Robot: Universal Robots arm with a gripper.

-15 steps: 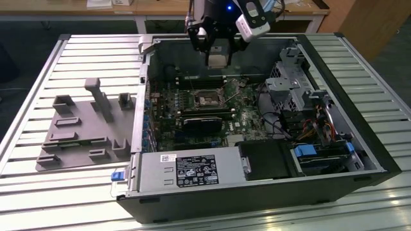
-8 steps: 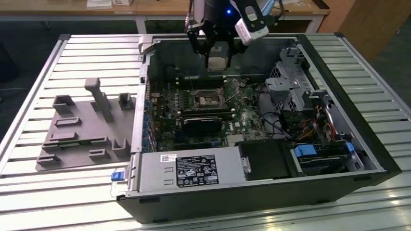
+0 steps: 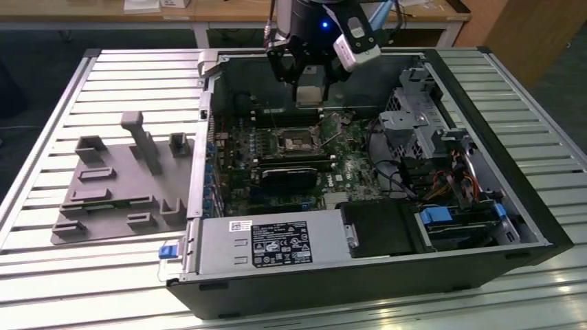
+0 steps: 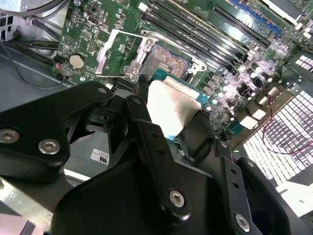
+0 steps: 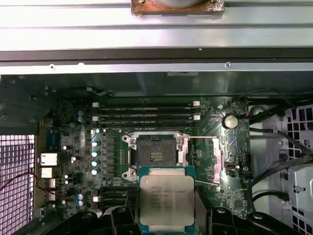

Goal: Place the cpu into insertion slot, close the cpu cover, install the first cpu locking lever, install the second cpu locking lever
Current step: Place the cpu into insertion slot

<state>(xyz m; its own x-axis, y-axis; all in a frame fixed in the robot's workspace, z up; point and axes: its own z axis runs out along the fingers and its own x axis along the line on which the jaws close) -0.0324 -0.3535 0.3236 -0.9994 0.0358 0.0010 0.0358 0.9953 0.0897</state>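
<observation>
A slatted metal table [image 3: 137, 75] carries an open computer case [image 3: 367, 275], which lies on its side with its inside exposed. On the table, towards the exterior view's left of the case, sits a grey moulded fixture [image 3: 110, 199]. Inside the case, the green motherboard [image 3: 275, 172] covers the floor, and a boxy power supply [image 3: 266, 244] runs along the near wall. The arm reaches down over the far part of the case. Its gripper [image 3: 310, 82] is clamped on the cpu [image 5: 167, 203], one black finger [image 4: 139, 105] against each of two opposite edges, and the pale metal top faces the first wrist camera. The chip hangs above the board, clear of it and not seated. Long black memory slots [image 5: 146, 115] lie just beyond the socket. The cpu cover [image 5: 215, 164], a thin silvery frame, is swung open and lies beside the socket. The insertion slot [image 5: 155, 155] is bare, its dark centre showing inside the metal rim, near the held chip in both wrist views
</observation>
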